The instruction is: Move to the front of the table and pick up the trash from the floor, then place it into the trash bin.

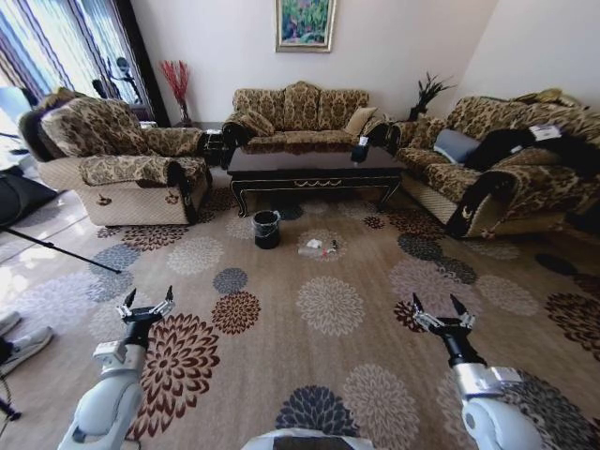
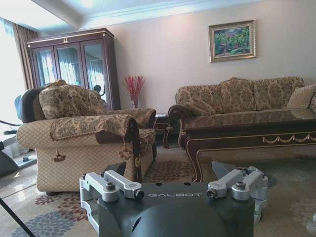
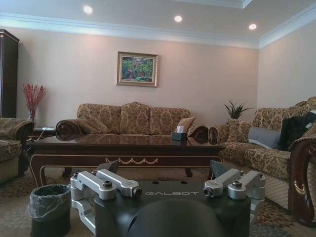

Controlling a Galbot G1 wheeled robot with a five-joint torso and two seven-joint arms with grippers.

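The dark glossy table (image 1: 309,169) with gold trim stands far ahead between the sofas. On the carpet in front of it lies the trash (image 1: 320,247), small pale litter. The black trash bin (image 1: 266,229), lined with a clear bag, stands just to the left of that litter. My left gripper (image 1: 147,305) and right gripper (image 1: 441,310) are both open and empty, held low over the carpet well short of the trash. The right wrist view shows the right gripper (image 3: 163,167), the table (image 3: 123,145) and the bin (image 3: 49,207). From the left wrist come the left gripper (image 2: 170,173) and the table (image 2: 247,133).
An armchair (image 1: 122,159) stands at the left, a sofa (image 1: 300,114) behind the table and another sofa (image 1: 506,173) at the right. A dark tissue box (image 1: 360,150) sits on the table. A tripod leg (image 1: 56,246) crosses the floor at the left. Open patterned carpet lies between me and the trash.
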